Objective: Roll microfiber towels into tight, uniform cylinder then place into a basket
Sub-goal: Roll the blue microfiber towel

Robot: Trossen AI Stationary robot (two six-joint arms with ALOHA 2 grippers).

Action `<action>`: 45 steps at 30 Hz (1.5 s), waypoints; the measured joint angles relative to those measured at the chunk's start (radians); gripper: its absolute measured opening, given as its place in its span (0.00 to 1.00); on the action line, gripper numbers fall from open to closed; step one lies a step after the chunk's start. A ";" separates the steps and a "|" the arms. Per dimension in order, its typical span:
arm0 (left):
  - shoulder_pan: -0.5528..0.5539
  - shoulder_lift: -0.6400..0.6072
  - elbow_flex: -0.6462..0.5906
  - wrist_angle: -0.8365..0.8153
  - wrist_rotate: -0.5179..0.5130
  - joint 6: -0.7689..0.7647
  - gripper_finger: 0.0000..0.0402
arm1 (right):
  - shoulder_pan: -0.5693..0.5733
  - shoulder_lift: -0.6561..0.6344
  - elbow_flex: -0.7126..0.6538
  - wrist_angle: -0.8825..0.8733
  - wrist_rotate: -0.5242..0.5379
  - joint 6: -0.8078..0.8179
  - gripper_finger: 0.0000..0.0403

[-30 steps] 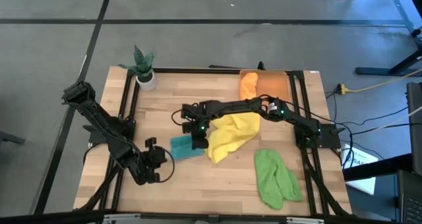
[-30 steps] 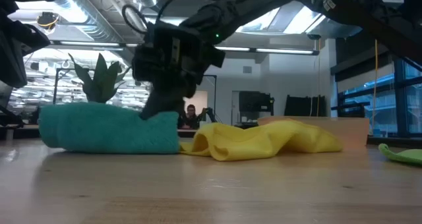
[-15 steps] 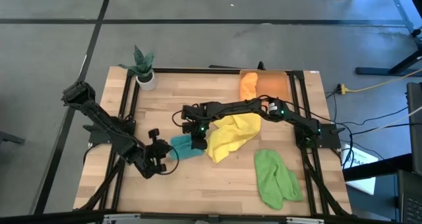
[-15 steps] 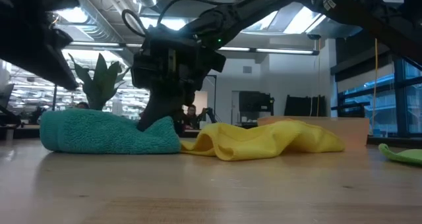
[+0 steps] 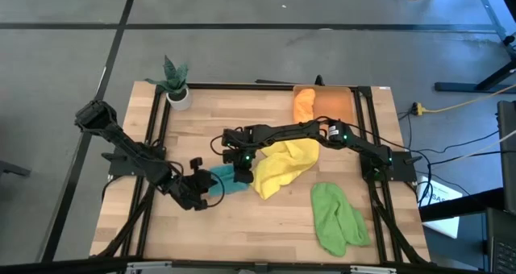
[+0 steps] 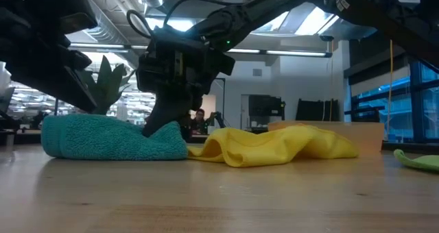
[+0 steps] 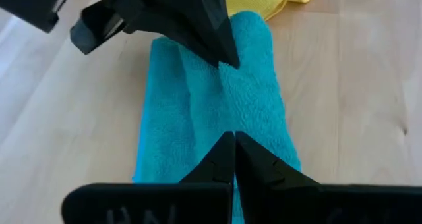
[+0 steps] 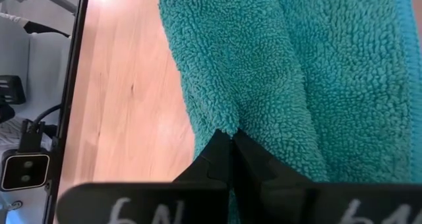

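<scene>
Mid-table: rolled teal towel long axis left-right; both end effectors together, right end effector pinching it.

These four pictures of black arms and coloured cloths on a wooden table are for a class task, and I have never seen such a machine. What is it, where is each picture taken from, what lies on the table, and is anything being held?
It is a robot with two jointed arms at a table, each ending in a two-finger gripper. One camera looks straight down, one sits at table height, and one rides on each wrist, looking past that arm's own fingers.

On the table lie a teal towel, partly rolled, a yellow towel and a green towel. At the far edge an orange towel lies at the orange basket; a potted plant stands in the far corner.

The right gripper is shut on the teal towel, pinching a fold at one end. The left gripper is shut at the other end, over the towel; whether it grips cloth I cannot tell.
</scene>
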 joint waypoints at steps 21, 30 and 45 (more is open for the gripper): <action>0.000 0.000 -0.078 0.090 0.040 -0.017 0.01 | 0.000 0.000 0.000 0.044 0.003 0.003 0.02; 0.000 0.000 -0.078 0.090 0.046 -0.017 0.01 | 0.001 0.000 0.000 0.073 0.003 0.007 0.14; 0.000 0.014 -0.078 0.087 0.047 -0.017 0.01 | -0.014 0.002 0.066 0.118 0.002 0.012 0.36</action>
